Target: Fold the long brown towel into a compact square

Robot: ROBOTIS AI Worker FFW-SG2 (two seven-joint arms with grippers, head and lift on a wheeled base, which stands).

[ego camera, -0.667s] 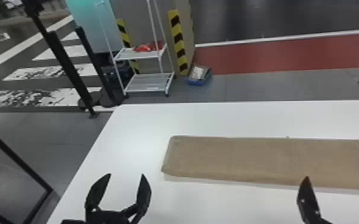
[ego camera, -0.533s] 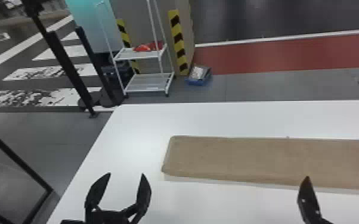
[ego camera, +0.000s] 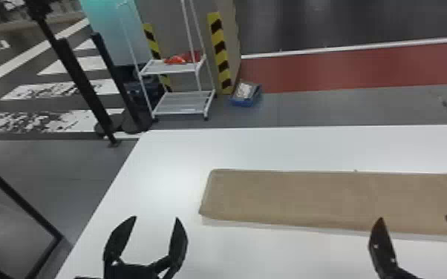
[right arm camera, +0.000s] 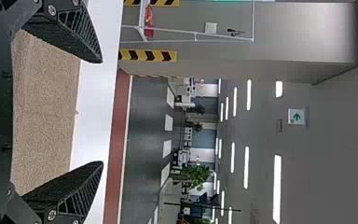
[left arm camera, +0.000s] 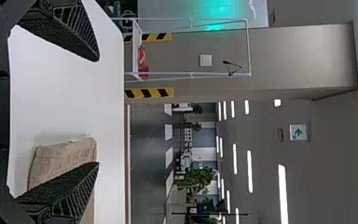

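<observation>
A long brown towel (ego camera: 326, 196) is laid out flat as a narrow rectangle on a smooth, white table (ego camera: 170, 167), to the right of the left gripper (ego camera: 156, 218) in the head view, and is cut off by that view's right edge. Its nap is seen as fine and grainy in the right wrist view; its near end is softly rounded and slightly wavy in the left wrist view. The left gripper is held spread, its flat black fingers (left arm camera: 70, 32) tapered to points and ribbed along their sides. The right gripper (ego camera: 414, 217) is likewise spread wide, its tips seen against the towel's near long edge. Beyond the table, a white-framed shelf cart (ego camera: 183, 66) is stood beside yellow-and-black striped strips (ego camera: 221, 55).
</observation>
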